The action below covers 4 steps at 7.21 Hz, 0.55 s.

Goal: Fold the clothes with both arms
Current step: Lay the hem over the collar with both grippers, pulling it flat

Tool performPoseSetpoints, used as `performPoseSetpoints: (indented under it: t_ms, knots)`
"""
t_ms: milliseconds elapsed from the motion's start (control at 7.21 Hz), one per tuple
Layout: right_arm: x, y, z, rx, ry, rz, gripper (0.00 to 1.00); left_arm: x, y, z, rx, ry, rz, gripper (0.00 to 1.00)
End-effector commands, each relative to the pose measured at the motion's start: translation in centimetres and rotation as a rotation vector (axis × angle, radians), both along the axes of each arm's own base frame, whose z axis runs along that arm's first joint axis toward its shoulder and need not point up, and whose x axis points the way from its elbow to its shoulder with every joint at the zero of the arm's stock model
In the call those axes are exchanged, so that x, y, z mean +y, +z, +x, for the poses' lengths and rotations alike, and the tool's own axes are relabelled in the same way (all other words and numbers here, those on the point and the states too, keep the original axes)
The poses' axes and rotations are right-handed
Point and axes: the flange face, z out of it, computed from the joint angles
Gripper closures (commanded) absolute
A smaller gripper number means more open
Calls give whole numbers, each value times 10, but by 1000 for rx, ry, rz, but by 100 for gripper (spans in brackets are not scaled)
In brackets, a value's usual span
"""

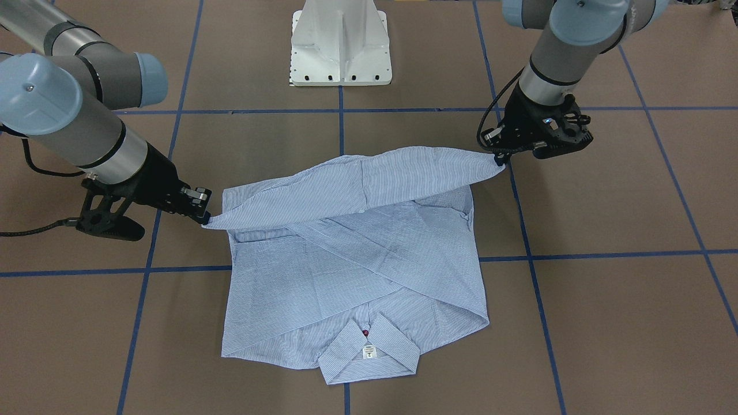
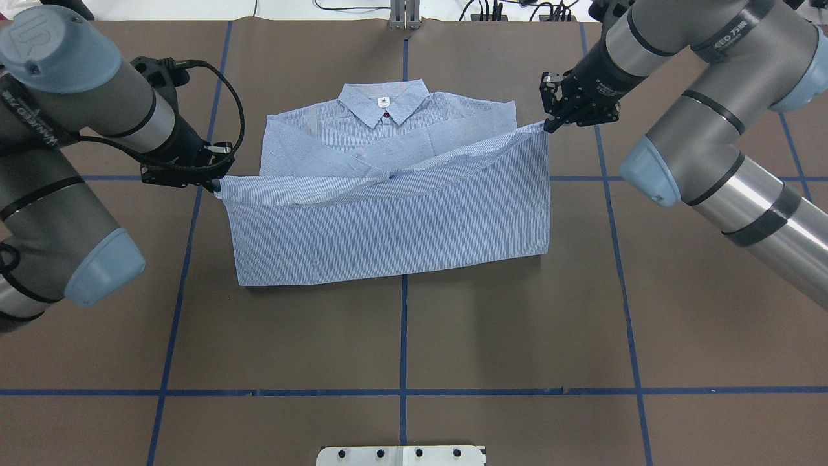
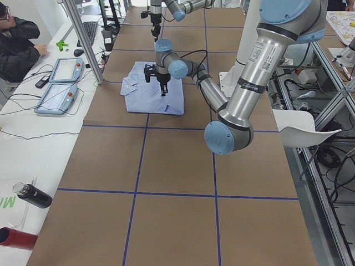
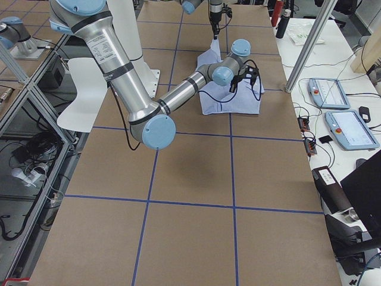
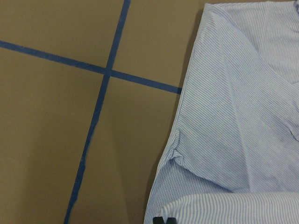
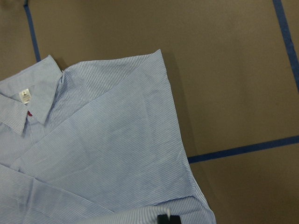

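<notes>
- Currently clamped on cloth at both ends: left gripper (image 2: 217, 186) pinched on the left hem corner of the shirt (image 2: 388, 220), right gripper (image 2: 548, 127) pinched on the right hem corner.
- Spread in the middle of the table (image 2: 401, 336), sleeves crossed over the chest, lower part raised off the surface and stretched between the two pincers.
- Running left to right, that held edge, slightly slanted; beyond it, on the far side from the robot's base, the collar (image 2: 383, 103).
- Somewhat nearer the collar, the right gripper; probably calls for the left to catch up while carrying the hem to the far side.
- White neck label (image 1: 369, 351), print too small to read; embossed "UR" on a cap (image 2: 40, 29) of the left arm; side lettering on both arms only partly legible.
</notes>
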Motion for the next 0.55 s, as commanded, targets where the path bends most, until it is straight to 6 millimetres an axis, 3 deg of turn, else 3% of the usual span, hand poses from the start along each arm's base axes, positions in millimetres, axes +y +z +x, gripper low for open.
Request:
performPoseSetpoints:
  t_ms: [0, 416]
  knots:
    - [-38, -16, -13, 13, 26, 2, 100, -44, 20, 10, 13, -36, 16, 100]
    - [-75, -5, -25, 1, 46, 31, 100, -72, 27, -3, 25, -78, 34, 100]
